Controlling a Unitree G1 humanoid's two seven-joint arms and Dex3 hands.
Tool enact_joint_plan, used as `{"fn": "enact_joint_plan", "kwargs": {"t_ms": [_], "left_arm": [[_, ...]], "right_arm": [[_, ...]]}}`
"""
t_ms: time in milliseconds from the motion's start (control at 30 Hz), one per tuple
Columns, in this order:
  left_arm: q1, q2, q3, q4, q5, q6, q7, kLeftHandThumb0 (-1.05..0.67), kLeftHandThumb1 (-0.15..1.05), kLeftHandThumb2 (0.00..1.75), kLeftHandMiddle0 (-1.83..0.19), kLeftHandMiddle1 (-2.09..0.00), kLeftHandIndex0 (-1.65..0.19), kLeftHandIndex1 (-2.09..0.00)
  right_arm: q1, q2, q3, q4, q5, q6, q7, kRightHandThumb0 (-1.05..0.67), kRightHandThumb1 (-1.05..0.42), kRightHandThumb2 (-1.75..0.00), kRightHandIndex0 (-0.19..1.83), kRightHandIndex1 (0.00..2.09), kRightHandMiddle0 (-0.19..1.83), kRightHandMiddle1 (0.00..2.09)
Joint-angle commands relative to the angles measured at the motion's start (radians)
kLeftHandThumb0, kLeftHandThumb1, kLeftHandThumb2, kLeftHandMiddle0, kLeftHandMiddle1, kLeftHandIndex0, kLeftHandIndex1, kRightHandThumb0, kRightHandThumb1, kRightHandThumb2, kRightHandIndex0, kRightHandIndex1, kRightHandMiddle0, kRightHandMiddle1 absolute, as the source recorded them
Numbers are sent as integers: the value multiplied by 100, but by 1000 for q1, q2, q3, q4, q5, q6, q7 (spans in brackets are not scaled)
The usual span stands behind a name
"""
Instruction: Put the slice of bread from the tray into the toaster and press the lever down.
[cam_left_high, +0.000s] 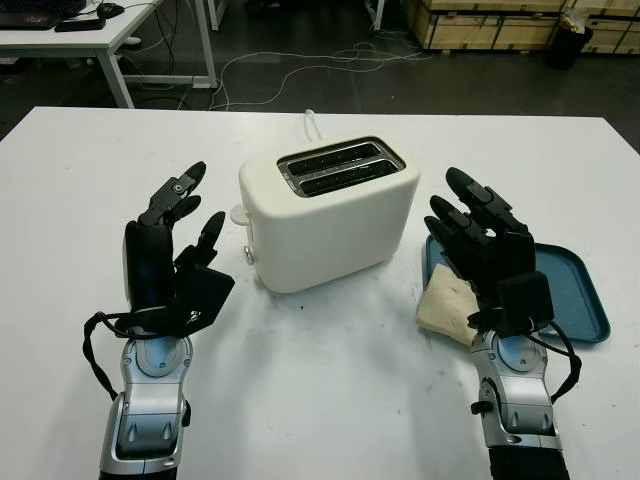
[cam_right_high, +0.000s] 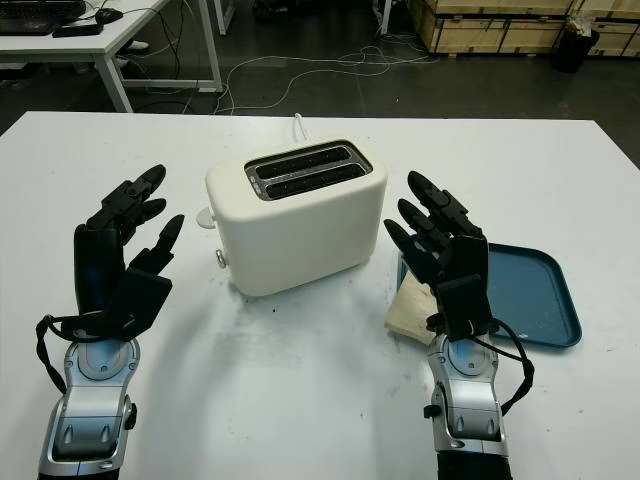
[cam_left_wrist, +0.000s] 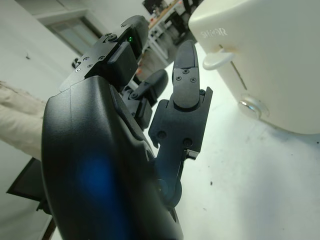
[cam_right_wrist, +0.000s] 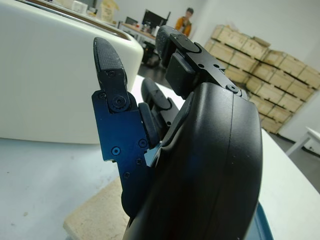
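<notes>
- My right hand (cam_left_high: 478, 235) is raised above the near left corner of the blue tray (cam_left_high: 575, 290), holding nothing, with its fingers extended and not curled.
- The slice of bread (cam_left_high: 445, 306) lies just under that hand, at the tray's near left edge. It seems to overhang the rim onto the white table (cam_left_high: 320, 380), though my hand hides how much of it is still on the tray.
- My left hand (cam_left_high: 175, 240) is up on the left of the toaster (cam_left_high: 325, 210), also empty and uncurled, near the lever (cam_left_high: 238, 213) that sticks out of the toaster's left end. In the left wrist view the lever sits high in its track, so I judge it not yet pressed.
- Both toaster slots (cam_left_high: 340, 167) are empty, so the step in hand is picking up the bread.
- To do it well, I should lower my right hand straight onto the slice and close on its edges, not its face, since soft bread squashes or tears under a hard pinch.
- The overhanging corner is probably the easiest place to get a finger underneath.
- I should lift it on edge so it is already upright for a slot, then carry it left and over the toaster's top.
- The slots run slantwise to me, so I need to turn my wrist to line the slice up before letting it drop.
- My left hand is well placed to push the lever down afterwards.
</notes>
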Motion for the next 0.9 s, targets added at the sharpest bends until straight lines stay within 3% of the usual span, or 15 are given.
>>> {"fn": "enact_joint_plan", "kwargs": {"t_ms": [0, 667, 867], "left_arm": [[-3, 0, -3, 1, 0, -16, 7, -41, 92, 29, -51, -56, -62, -4], [-9, 4, -6, 11, -3, -26, 6, -43, 92, 30, -51, -58, -63, -3], [-12, 2, 0, 13, -26, -36, -1, -43, 92, 31, -49, -58, -62, -2]], "right_arm": [[3, 3, -2, -13, 4, 7, -5, -41, -89, 0, 70, 1, 66, 1], [11, -14, -4, -31, 6, -6, 13, -43, -89, 0, 70, 0, 66, 0], [51, -80, -8, -70, -64, -73, 28, -44, -89, 0, 69, 0, 64, 0]]}}
